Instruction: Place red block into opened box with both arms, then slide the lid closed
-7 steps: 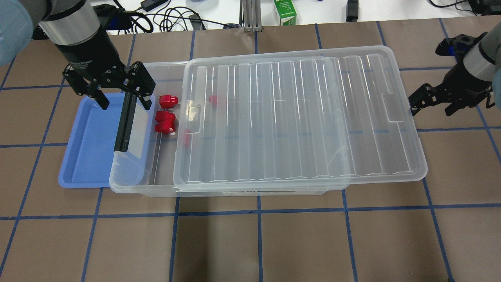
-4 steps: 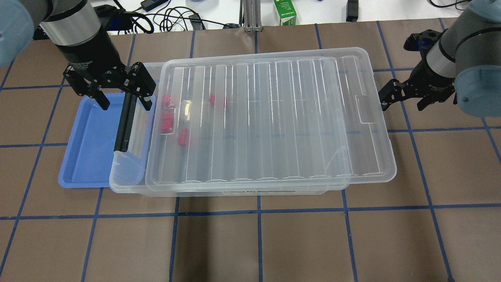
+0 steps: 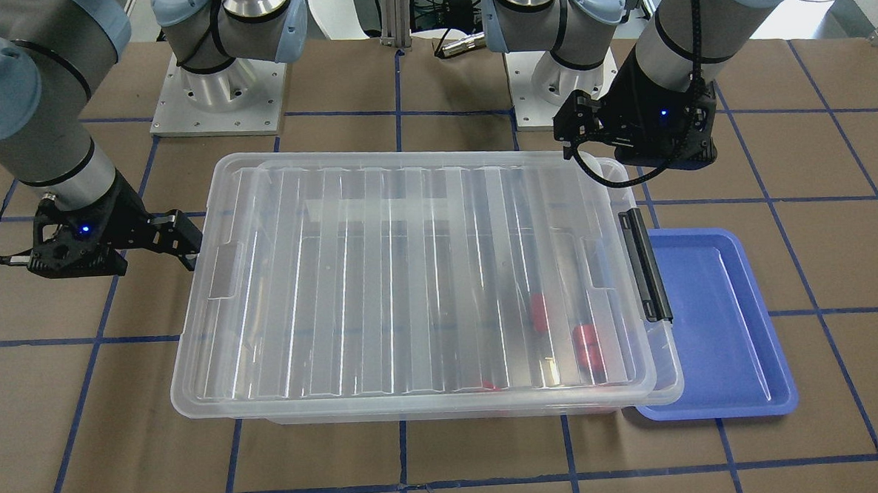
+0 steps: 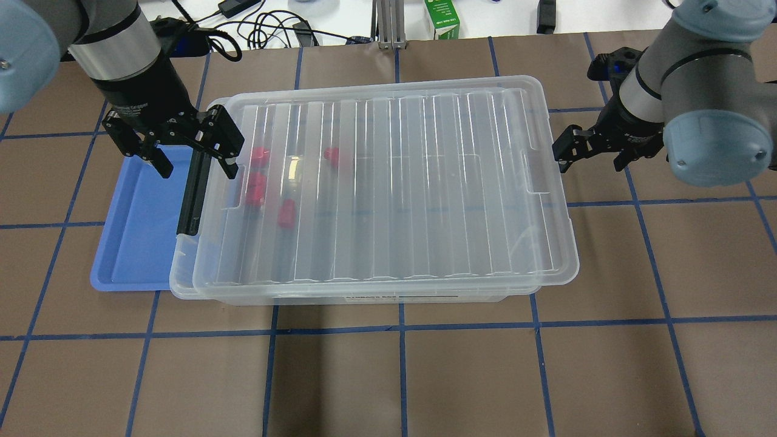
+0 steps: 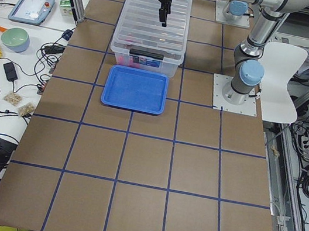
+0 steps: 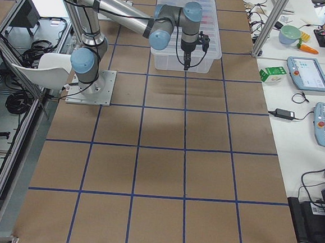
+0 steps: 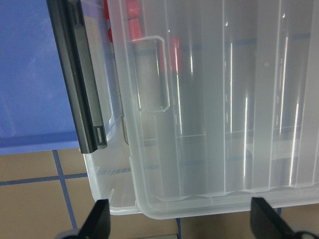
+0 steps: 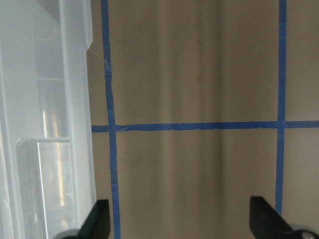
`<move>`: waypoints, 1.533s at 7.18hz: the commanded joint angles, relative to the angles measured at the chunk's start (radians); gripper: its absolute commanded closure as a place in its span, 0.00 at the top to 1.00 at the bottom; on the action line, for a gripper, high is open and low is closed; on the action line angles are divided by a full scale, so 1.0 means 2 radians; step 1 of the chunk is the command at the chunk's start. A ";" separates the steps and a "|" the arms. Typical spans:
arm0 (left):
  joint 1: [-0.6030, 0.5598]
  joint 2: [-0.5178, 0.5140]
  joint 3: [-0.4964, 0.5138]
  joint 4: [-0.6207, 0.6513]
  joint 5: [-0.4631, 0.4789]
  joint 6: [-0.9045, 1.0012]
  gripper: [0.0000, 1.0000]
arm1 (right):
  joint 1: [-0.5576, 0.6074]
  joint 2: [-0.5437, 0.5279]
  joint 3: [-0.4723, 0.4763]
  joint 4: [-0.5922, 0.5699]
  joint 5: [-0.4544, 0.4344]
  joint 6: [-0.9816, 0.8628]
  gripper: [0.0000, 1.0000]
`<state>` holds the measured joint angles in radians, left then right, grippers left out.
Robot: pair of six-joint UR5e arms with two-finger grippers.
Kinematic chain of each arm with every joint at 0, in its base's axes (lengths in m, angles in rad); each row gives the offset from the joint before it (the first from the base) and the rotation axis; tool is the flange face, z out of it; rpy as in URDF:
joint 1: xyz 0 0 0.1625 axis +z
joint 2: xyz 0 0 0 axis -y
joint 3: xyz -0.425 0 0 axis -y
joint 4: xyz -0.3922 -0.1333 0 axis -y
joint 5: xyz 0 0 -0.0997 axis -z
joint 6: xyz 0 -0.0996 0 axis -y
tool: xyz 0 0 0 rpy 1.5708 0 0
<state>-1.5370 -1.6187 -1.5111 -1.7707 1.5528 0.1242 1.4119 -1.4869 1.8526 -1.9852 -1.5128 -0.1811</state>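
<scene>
The ribbed clear lid (image 4: 394, 182) lies over almost all of the clear box (image 4: 182, 273). Only a strip by the black bar handle (image 4: 193, 194) stays uncovered. Several red blocks (image 4: 256, 189) lie inside the box near its left end, blurred pink through the lid (image 3: 381, 279). My left gripper (image 4: 193, 162) hangs open over the handle end, holding nothing. My right gripper (image 4: 592, 159) is open, and one of its fingers (image 3: 185, 243) rests against the lid's right edge. Both wrist views show the fingertips wide apart.
A blue tray (image 4: 136, 230) lies on the table, tucked partly under the box's left end. A green carton (image 4: 446, 21) and cables (image 4: 261, 30) sit beyond the table's far edge. Brown mat with blue grid lines spreads around the box.
The lid has slid left across the box and now covers the red blocks. My right gripper followed at its right edge. The left gripper has hardly moved.
</scene>
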 commanded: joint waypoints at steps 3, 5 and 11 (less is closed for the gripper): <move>0.001 0.000 -0.001 -0.001 0.001 0.000 1.00 | 0.009 0.007 -0.045 0.001 -0.001 -0.008 1.00; 0.000 0.001 -0.001 0.001 0.001 0.000 1.00 | 0.010 -0.017 -0.111 0.106 -0.002 -0.002 1.00; 0.003 0.008 0.003 0.005 0.001 0.001 1.00 | 0.071 -0.043 -0.172 0.245 -0.025 0.088 1.00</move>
<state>-1.5348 -1.6060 -1.5095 -1.7611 1.5531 0.1251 1.5259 -1.5997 1.5135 -1.4921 -1.5607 -0.0228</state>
